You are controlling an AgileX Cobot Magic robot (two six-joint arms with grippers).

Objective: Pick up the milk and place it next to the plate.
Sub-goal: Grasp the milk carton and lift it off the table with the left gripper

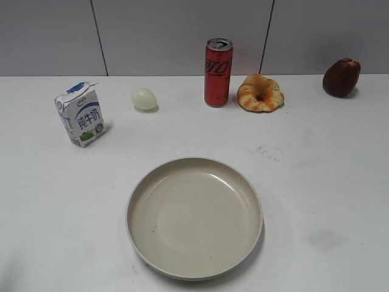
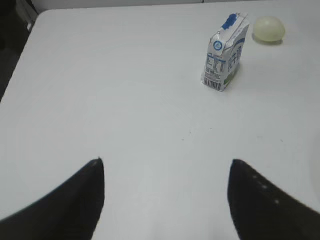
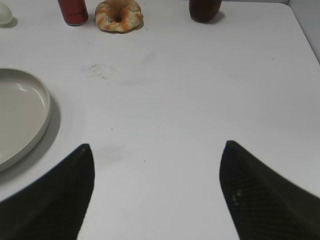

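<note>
The milk point(image 1: 81, 114) is a small white carton with blue lettering and a blue top flap. It stands upright on the white table at the far left, and also shows in the left wrist view point(image 2: 225, 52). The plate point(image 1: 152, 190) is a large round beige plate lying empty at the front centre; its rim shows in the right wrist view point(image 3: 44, 102). My left gripper point(image 2: 166, 162) is open and empty, well short of the milk. My right gripper point(image 3: 156, 146) is open and empty over bare table, to the right of the plate. Neither gripper shows in the exterior view.
Along the back stand a pale egg point(image 1: 144, 98), a red soda can point(image 1: 217, 72), a bread ring point(image 1: 260, 93) and a dark red fruit point(image 1: 341, 77). The table's left edge and corner point(image 2: 37, 17) show in the left wrist view.
</note>
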